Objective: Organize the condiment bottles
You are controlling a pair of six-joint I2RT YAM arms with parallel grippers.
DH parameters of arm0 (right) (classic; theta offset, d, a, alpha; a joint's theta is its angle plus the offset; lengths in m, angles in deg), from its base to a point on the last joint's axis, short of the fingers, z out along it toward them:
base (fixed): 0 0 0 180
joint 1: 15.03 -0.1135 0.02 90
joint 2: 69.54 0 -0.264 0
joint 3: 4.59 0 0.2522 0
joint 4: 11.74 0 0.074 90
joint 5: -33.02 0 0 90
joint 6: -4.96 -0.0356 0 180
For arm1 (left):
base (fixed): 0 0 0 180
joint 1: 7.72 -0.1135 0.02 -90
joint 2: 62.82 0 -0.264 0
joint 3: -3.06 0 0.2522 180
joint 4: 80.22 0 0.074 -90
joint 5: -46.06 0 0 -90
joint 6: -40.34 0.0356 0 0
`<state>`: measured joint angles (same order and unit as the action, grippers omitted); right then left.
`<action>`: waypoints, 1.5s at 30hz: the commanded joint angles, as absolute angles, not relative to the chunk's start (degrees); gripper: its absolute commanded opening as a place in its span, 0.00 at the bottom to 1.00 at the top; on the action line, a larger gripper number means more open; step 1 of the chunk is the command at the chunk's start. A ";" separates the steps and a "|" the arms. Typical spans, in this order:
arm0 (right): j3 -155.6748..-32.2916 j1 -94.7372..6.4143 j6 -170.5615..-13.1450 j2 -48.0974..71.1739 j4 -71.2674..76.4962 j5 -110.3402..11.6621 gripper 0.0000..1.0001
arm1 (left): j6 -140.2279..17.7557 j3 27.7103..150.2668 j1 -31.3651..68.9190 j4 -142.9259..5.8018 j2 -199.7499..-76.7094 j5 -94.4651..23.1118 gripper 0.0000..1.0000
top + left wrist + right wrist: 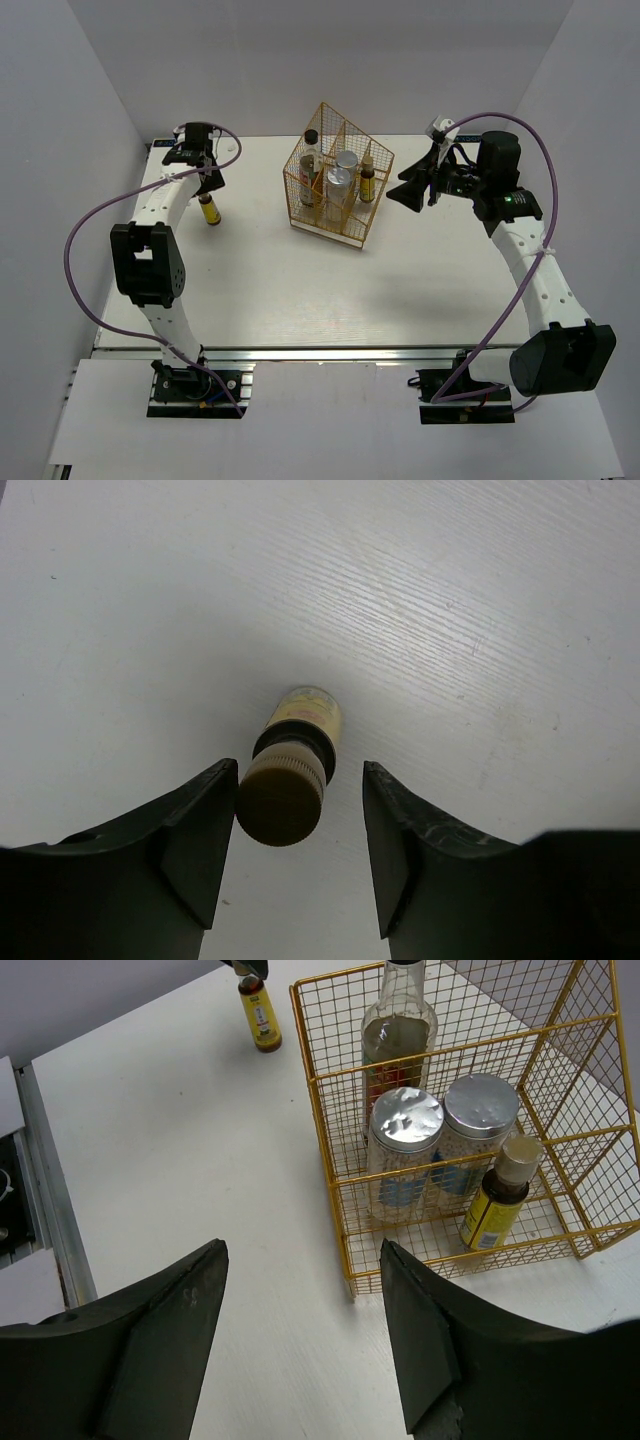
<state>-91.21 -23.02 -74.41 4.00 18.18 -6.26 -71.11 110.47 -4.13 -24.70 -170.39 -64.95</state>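
Observation:
One yellow condiment bottle [209, 211] with a dark neck and tan cap stands alone on the table at the far left. My left gripper [208, 182] is open just above it. In the left wrist view the cap [283, 797] sits between the two fingers, close to the left one, ungripped. It also shows in the right wrist view [259, 1011]. The gold wire basket [297, 170] holds a tall dark bottle [398, 1035], two silver-topped white bottles [405, 1125] [480, 1108] and a second yellow bottle [493, 1207]. My right gripper [402, 194] is open and empty, just right of the basket.
The basket stands at the table's back middle, with divided compartments [330, 1110]. White walls close in the left, right and back. The aluminium rail [330, 352] runs along the near edge.

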 commanded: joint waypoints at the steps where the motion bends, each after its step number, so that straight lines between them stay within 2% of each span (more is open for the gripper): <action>1: -91.21 -22.95 -75.02 2.70 16.70 -6.18 0.68 | -70.93 112.71 -4.12 -25.50 -169.52 -64.50 0.63; 3: -91.30 -22.94 -74.67 2.62 16.87 -6.44 0.68 | -70.93 112.53 -4.21 -25.50 -169.61 -64.50 0.62; 5: -91.30 -22.94 -74.41 2.44 17.14 -6.70 0.68 | -71.01 112.44 -4.29 -25.68 -169.87 -64.33 0.56; 10: -91.30 -22.94 -73.70 2.26 17.84 -6.97 0.68 | -71.10 112.27 -4.47 -25.68 -169.87 -64.07 0.50; 13: -91.47 -22.94 -73.70 2.18 17.84 -7.15 0.68 | -71.10 112.09 -4.73 -25.68 -169.87 -63.80 0.41; 17: -91.56 -22.94 -73.70 2.00 18.10 -7.50 0.68 | -71.01 111.83 -4.82 -25.76 -168.65 -62.93 0.17; 18: -91.56 -22.94 -73.61 1.91 18.10 -7.50 0.68 | -71.01 111.83 -4.82 -25.59 -168.21 -62.49 0.07; 20: -91.65 -23.03 -73.44 1.65 18.19 -7.76 0.67 | -70.75 111.04 -4.74 -25.42 -166.81 -61.70 0.00; 25: -91.30 -22.94 -73.17 0.95 18.10 -9.08 0.66 | -69.08 105.78 -3.95 -22.52 -155.92 -55.64 0.00; 27: -91.12 -22.94 -74.31 0.86 17.41 -9.87 0.58 | -68.56 101.74 -3.42 -21.20 -149.70 -52.31 0.00; 28: -91.04 -22.94 -74.66 0.94 17.31 -10.22 0.52 | -68.64 100.50 -2.72 -20.32 -147.66 -51.16 0.00; 29: -91.03 -22.94 -75.10 0.95 17.05 -10.40 0.35 | -68.55 98.49 -2.19 -19.62 -145.81 -50.01 0.00; 32: -91.12 -22.86 -76.69 1.03 15.82 -11.19 0.00 | -69.25 94.89 -0.34 -15.75 -138.08 -45.36 0.00; 38: -91.65 -22.86 -78.80 1.03 13.10 -14.61 0.00 | -71.10 93.10 5.80 -13.20 -126.73 -33.84 0.00; 45: -92.61 -21.02 -81.43 0.95 11.34 -17.25 0.00 | -72.33 106.10 19.07 -10.74 -132.58 -30.67 0.00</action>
<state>-90.86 -22.17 -79.43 2.14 14.69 -15.38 -71.22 99.86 16.24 -9.20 -130.04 -35.05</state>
